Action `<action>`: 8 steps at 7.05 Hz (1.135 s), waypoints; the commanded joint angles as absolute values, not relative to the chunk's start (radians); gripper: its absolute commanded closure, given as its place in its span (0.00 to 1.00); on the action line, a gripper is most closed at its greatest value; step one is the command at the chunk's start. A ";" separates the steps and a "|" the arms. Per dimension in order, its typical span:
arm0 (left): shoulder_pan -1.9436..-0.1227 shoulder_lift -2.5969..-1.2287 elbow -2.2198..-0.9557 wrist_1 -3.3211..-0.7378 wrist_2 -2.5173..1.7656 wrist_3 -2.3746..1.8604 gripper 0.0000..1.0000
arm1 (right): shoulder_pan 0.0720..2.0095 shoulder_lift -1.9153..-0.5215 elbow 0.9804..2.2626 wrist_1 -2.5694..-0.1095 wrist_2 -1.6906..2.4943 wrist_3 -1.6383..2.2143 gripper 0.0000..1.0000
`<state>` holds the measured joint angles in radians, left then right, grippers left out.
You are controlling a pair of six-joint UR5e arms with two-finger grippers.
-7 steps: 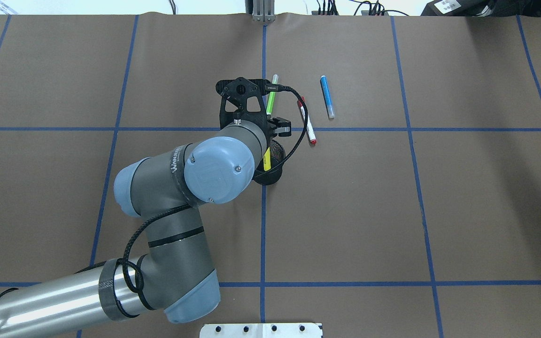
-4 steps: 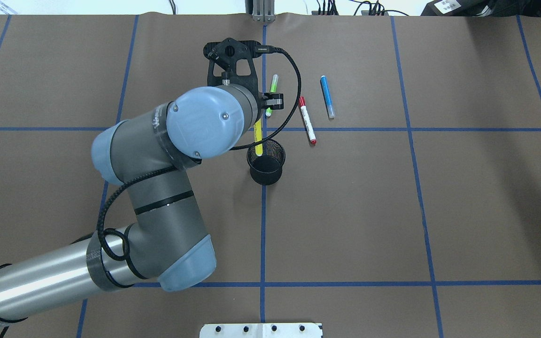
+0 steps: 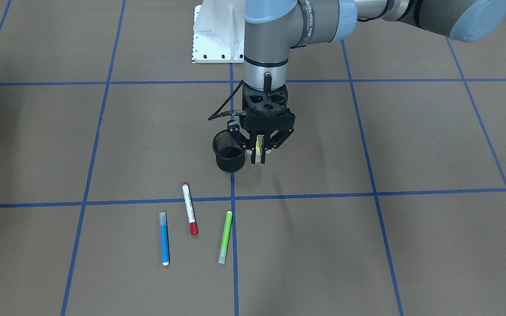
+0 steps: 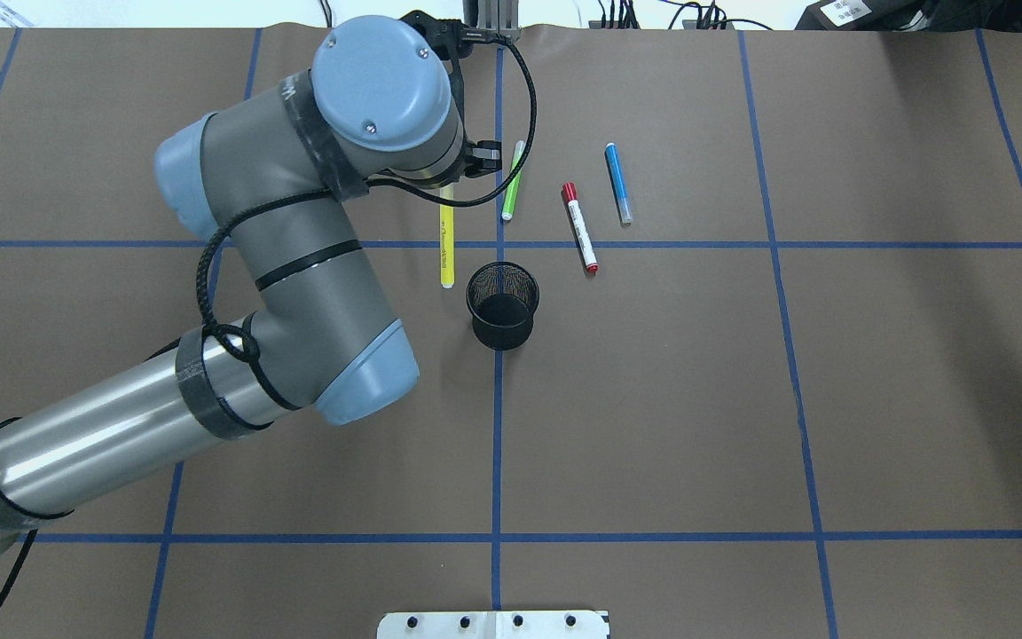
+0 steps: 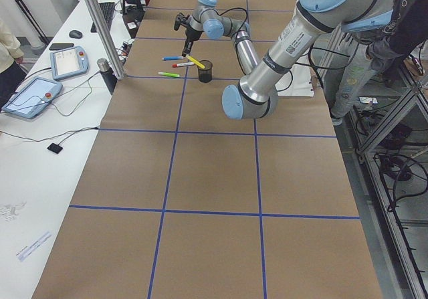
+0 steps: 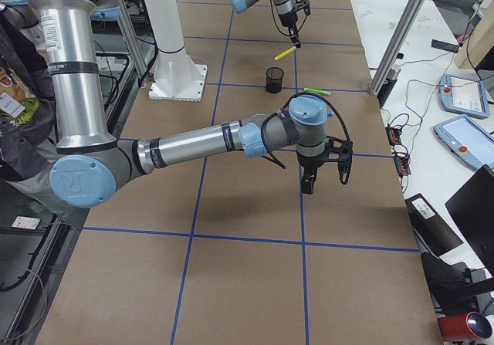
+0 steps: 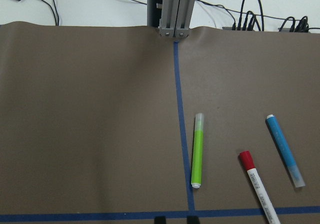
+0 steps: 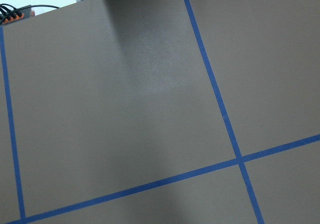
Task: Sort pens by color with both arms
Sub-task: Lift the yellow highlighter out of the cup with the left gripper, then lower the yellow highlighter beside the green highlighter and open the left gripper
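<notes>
My brown desk [image 4: 653, 399] has blue lines [image 4: 653, 244]. The cup [image 4: 502, 337] is black net. I see a yellow pen [image 4: 447, 244], a green pen [image 4: 512, 182], a blue pen [image 4: 618, 182], a red-and-white pen [image 4: 580, 229].

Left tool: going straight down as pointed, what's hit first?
Likely bare brown paper table beside the black mesh cup, not in it; the yellow marker in the left tool touches first. Depth unclear.

Little is legible. Black print runs along the red pen [image 4: 580, 228], at one o'clock from the mesh cup [image 4: 504, 335], and along the yellow pen [image 4: 447, 240] at eleven (both too small to read). The right arm [image 6: 193, 140] shows what looks like a UR mark on its blue joint cap [image 6: 77, 181].
</notes>
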<state>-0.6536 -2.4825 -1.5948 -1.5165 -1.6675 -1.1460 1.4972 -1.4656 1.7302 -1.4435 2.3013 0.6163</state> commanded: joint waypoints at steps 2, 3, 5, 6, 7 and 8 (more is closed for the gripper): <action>-0.718 -2.568 -1.454 -1.443 -1.825 -1.123 1.00 | 1.497 -1.465 1.730 -1.443 2.295 0.617 0.00; -0.736 -2.591 -1.401 -1.456 -1.825 -1.100 1.00 | 1.497 -1.465 1.732 -1.443 2.295 0.617 0.00; -0.753 -2.651 -1.242 -1.558 -1.825 -1.109 1.00 | 1.497 -1.468 1.736 -1.442 2.296 0.617 0.00; -0.765 -2.654 -1.192 -1.615 -1.825 -1.111 1.00 | 1.497 -1.467 1.738 -1.442 2.296 0.617 0.00; -0.776 -2.654 -1.174 -1.633 -1.825 -1.112 1.00 | 1.496 -1.463 1.727 -1.442 2.295 0.617 0.00; -0.782 -2.657 -1.155 -1.634 -1.824 -1.126 1.00 | 1.496 -1.457 1.723 -1.442 2.295 0.617 0.00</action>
